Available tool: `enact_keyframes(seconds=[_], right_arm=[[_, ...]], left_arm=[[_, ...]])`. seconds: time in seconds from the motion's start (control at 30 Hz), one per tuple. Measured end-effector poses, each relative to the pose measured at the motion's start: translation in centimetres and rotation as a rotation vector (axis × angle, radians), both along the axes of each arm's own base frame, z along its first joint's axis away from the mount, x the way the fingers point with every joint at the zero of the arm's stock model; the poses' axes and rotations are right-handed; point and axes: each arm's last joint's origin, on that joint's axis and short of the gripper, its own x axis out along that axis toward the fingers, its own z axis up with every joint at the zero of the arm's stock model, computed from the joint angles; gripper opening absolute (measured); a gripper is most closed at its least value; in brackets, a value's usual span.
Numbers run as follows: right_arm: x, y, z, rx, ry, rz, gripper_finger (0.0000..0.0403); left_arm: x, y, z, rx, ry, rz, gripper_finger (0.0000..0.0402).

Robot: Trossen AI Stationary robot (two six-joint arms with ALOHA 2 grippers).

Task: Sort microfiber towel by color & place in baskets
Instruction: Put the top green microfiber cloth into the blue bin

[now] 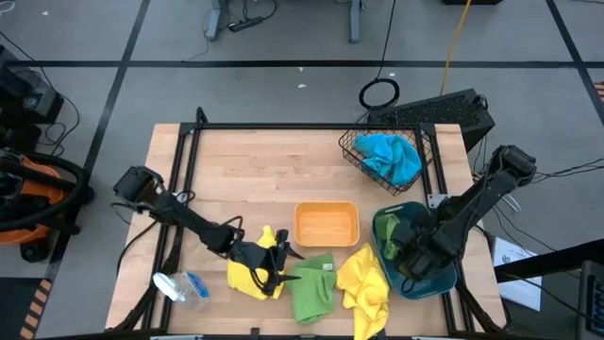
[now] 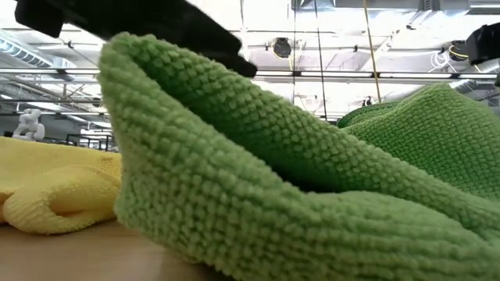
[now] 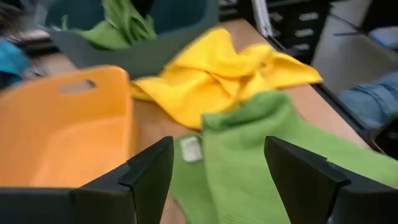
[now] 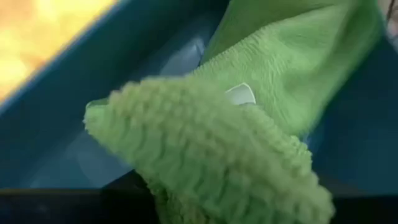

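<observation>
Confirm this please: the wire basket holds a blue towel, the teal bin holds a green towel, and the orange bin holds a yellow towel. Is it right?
One part is wrong. The high view shows the orange bin with nothing in it; the yellow towels lie on the table. The wire basket does hold a blue towel, and the teal bin holds a green towel.

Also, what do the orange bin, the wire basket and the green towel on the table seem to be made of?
Orange bin: probably moulded plastic, smooth and slightly glossy, with a cut-out handle slot visible in the left wrist view. Wire basket: looks like thin black metal mesh, see-through. Green towel: soft microfiber-like cloth, its looped, nubby pile clear in the low view.
</observation>
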Motion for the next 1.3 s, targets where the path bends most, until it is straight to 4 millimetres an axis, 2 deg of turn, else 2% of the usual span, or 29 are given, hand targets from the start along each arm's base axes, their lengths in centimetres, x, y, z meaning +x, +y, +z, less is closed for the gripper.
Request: enact_keyframes(seconds=[0.23,0.53,0.73,0.97,1.13,1.3], right_arm=[[-0.2,0.3,0.0,0.107,0.085,-0.007,0.0231],[-1.2,-0.2,1.4,0.225,0.110,0.003,0.0266],[-1.9,-0.9,2.8,0.281,0.051,0.042,0.0259],[-2.5,-1.6,4.7,0.341,-0.039,0.081,0.0243],[-2.5,-1.9,6.9,0.333,-0.125,0.146,0.0232],[-1.9,-1.7,9.2,0.250,-0.291,0.233,0.0223]], left_arm=[[0.1,-0.7,-0.5,-0.097,0.017,-0.062,0.0258],[0.7,-1.3,-1.4,-0.112,-0.006,-0.084,0.0258],[1.2,-1.9,-2.4,-0.141,0.040,-0.177,0.0258],[1.8,-2.3,-3.0,-0.138,0.049,-0.177,0.0258],[1.9,-2.3,-3.9,-0.128,0.073,-0.177,0.0258],[2.0,-2.4,-5.3,-0.112,0.109,-0.176,0.0258]])
